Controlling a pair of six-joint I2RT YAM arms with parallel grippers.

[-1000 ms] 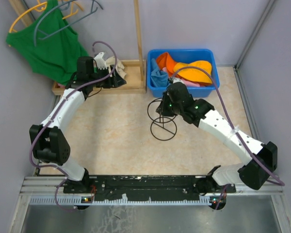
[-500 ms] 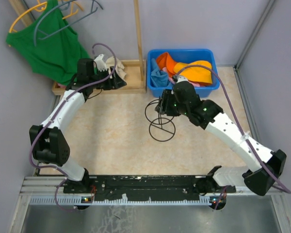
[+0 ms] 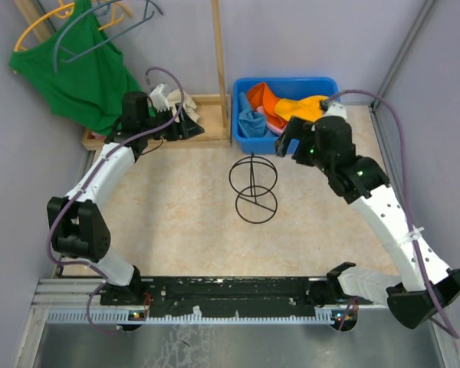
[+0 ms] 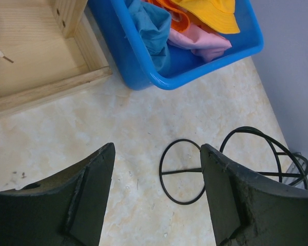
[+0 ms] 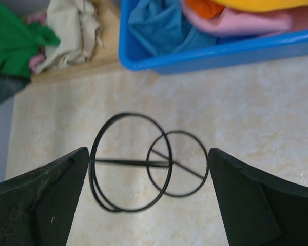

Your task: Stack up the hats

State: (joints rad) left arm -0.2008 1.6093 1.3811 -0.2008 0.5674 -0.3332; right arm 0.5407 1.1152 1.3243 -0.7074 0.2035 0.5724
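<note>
Several hats lie heaped in a blue bin (image 3: 328,83) at the back: yellow-orange (image 3: 313,109), bright orange (image 3: 261,97), light blue (image 3: 250,123) and pink (image 3: 277,123). From the left wrist I see the yellow-orange hat (image 4: 210,10), the pink hat (image 4: 197,41) and the light blue hat (image 4: 151,25). My right gripper (image 3: 287,139) hangs open and empty by the bin's near wall, above a black wire stand (image 5: 143,161). My left gripper (image 4: 156,154) is open and empty near the wooden tray (image 4: 46,61).
The wire stand (image 3: 253,188) stands upright mid-table. A green tank top (image 3: 77,77) hangs on hangers at the back left. Beige cloth (image 3: 165,96) lies on the wooden tray (image 3: 211,132), from which a wooden post (image 3: 218,54) rises. Walls close in both sides.
My right gripper opened, let go of the wire stand and drew back to the right, toward the bin. The stand stays upright. The left jaws spread slightly.
</note>
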